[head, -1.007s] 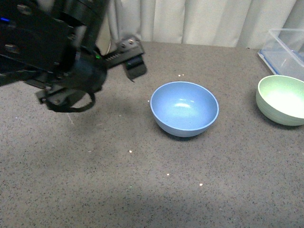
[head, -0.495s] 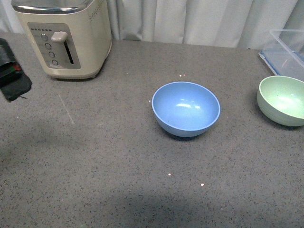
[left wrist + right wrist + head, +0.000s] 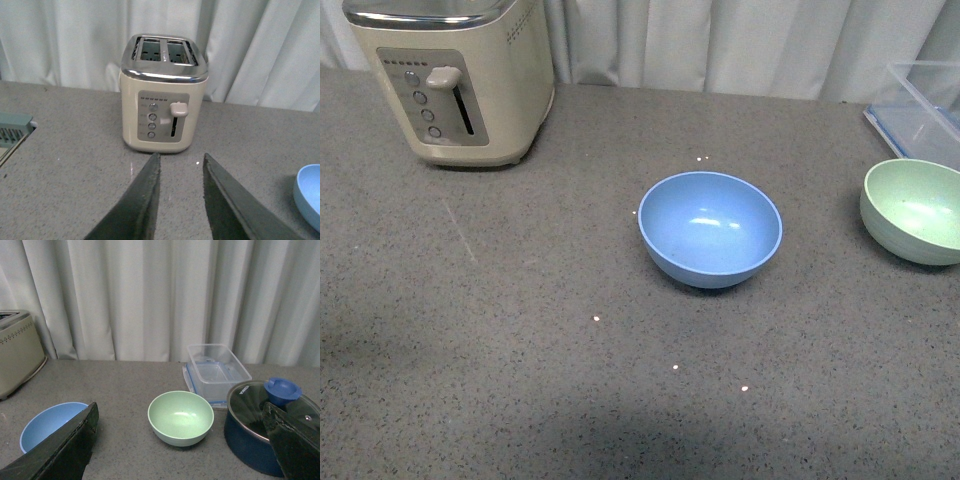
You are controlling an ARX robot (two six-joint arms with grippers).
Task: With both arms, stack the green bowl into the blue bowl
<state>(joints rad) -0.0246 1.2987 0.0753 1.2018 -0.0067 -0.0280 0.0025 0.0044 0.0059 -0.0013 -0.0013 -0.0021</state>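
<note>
While green bowl (image 3: 918, 210) sits well apart from blue bowl (image 3: 710, 228), both upright.

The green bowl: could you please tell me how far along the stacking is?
Nothing looks done yet: the green bowl sits on the table, apart from the empty blue bowl. Nothing is in hand; the right jaws are open and the left jaws are closing, both empty. Grasping, lifting and stacking remain.
</note>
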